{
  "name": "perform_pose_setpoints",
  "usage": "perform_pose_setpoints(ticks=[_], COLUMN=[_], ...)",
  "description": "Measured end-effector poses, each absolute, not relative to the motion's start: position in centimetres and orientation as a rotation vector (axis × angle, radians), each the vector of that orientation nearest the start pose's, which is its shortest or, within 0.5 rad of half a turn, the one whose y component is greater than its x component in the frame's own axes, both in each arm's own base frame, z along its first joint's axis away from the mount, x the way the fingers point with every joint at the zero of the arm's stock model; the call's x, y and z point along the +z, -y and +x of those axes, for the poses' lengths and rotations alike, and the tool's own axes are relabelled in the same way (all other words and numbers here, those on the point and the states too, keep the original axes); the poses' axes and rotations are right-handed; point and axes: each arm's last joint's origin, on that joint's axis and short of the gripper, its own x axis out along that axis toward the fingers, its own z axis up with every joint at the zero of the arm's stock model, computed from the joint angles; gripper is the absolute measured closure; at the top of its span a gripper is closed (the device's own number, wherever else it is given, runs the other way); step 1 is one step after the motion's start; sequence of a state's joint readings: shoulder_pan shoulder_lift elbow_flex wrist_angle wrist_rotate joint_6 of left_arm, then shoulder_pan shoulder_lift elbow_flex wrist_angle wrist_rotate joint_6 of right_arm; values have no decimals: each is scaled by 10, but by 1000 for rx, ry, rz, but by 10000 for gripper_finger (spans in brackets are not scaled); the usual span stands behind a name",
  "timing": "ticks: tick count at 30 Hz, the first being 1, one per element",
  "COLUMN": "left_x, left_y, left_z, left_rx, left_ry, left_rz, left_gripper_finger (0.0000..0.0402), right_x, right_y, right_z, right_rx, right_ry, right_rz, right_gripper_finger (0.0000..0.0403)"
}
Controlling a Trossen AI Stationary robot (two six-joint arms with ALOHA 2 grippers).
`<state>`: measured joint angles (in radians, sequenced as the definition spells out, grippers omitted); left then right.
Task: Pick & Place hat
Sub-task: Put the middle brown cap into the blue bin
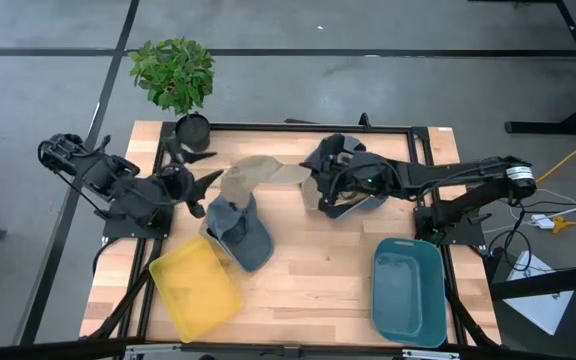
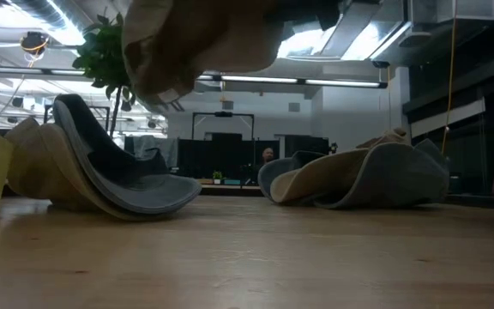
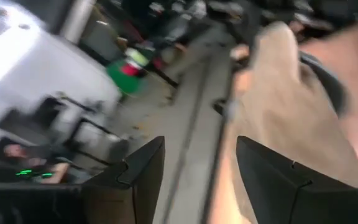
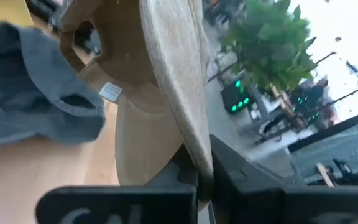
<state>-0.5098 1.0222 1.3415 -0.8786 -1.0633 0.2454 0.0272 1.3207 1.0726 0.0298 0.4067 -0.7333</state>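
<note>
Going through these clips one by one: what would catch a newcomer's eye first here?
A tan hat hangs above the table's far middle, its brim pinched in the shut right gripper. The part-open left gripper moves beside it. A grey-blue hat lies below on the wood, a yellow tray sits at the near left, a teal tray at the near right, and a potted plant at the far-left corner.

Hat (image 1: 253, 172) between grippers; bins (image 1: 194, 287) along table's (image 1: 308, 290) near edge

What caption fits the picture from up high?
Right gripper lifts a tan hat by its brim, left gripper moving part-open beside it, above a yellow tray and teal tray.
</note>
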Motion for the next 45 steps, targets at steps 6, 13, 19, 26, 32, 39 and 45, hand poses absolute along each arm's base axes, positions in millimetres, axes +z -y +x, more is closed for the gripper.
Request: perform_pose_setpoints(ticks=[6,13,19,26,32,39,45], left_x=[403,402,403,393,385,389,391], left_y=[54,54,61,68,76,78,78], left_z=[155,159,172,195,212,214,217], left_rx=[239,94,-57,-59,-144,-156,-129], left_ry=[-617,-641,-596,-631,-649,-604,-575], left_rz=[505,408,336,346,383,357,371], left_gripper_finger=[206,206,206,206,206,206,205], right_x=[322,307,305,307,306,303,304], right_y=[-16,-31,-30,-30,-30,-28,-24], right_z=[278,267,266,266,266,267,268], right_rx=[-149,-61,-84,-93,-89,-91,-110], right_ry=[-177,-53,-13,14,3,-19,-13], right_rz=[-755,-763,-767,-762,-750,-730,-725], right_gripper_finger=[389,387,386,387,387,387,387])
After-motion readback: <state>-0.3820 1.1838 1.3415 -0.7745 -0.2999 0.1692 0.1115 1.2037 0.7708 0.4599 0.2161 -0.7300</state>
